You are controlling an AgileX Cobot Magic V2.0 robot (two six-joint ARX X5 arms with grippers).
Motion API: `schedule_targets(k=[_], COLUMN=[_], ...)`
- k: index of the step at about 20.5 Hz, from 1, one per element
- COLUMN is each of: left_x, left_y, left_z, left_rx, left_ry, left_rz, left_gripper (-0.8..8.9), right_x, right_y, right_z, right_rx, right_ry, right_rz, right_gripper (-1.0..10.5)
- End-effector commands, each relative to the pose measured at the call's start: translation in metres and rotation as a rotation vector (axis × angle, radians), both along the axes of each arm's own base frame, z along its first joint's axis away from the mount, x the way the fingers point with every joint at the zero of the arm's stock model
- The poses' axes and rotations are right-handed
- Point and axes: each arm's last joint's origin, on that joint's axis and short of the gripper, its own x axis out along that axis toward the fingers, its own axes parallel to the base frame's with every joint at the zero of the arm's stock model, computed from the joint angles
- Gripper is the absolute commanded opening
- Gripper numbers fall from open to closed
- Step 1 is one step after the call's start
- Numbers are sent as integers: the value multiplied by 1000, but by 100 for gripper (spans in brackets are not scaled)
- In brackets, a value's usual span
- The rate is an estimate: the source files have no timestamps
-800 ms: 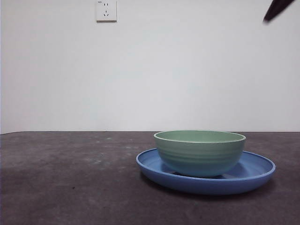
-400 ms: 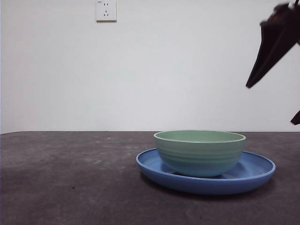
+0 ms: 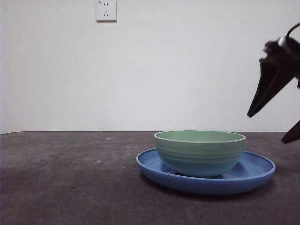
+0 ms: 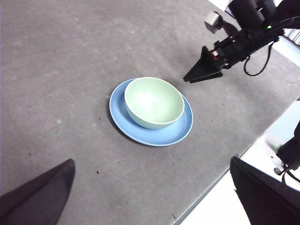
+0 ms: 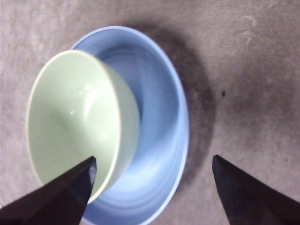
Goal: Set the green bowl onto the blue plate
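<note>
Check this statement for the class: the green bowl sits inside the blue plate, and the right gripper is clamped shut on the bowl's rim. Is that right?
One part is wrong. The green bowl does sit inside the blue plate, but the right gripper is not clamped on the rim. The front view shows it open, in the air beside the bowl and touching nothing; the right wrist view agrees.

even soft indoor light, faint shadow beside the blue plate [image 5: 176,140], right wrist view slightly blurred, no glare

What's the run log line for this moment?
green bowl: on blue plate | right pincer: open, above plate edge | left pincer: open, away
</note>
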Motion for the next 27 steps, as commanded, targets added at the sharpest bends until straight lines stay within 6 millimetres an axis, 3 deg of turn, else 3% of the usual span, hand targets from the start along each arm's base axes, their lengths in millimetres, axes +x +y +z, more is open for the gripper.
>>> schedule_targets(k=[1, 10, 19, 27], left_x=[-1, -1, -1, -1], left_y=[0, 0, 0, 0], left_z=[4, 4, 4, 4], left_rx=[-7, -7, -7, -7], left_ry=[-18, -17, -17, -18], left_rz=[-13, -13, -13, -13], left_gripper=[532, 532, 531, 532], right_x=[11, 31, 35, 34], right_y=[1, 3, 5, 4], right_z=[-6, -44, -60, -61], right_rx=[7, 46, 81, 77], right_ry=[-6, 62, 107, 122], right_rz=[11, 32, 64, 64], right_gripper=[380, 255, 193, 13])
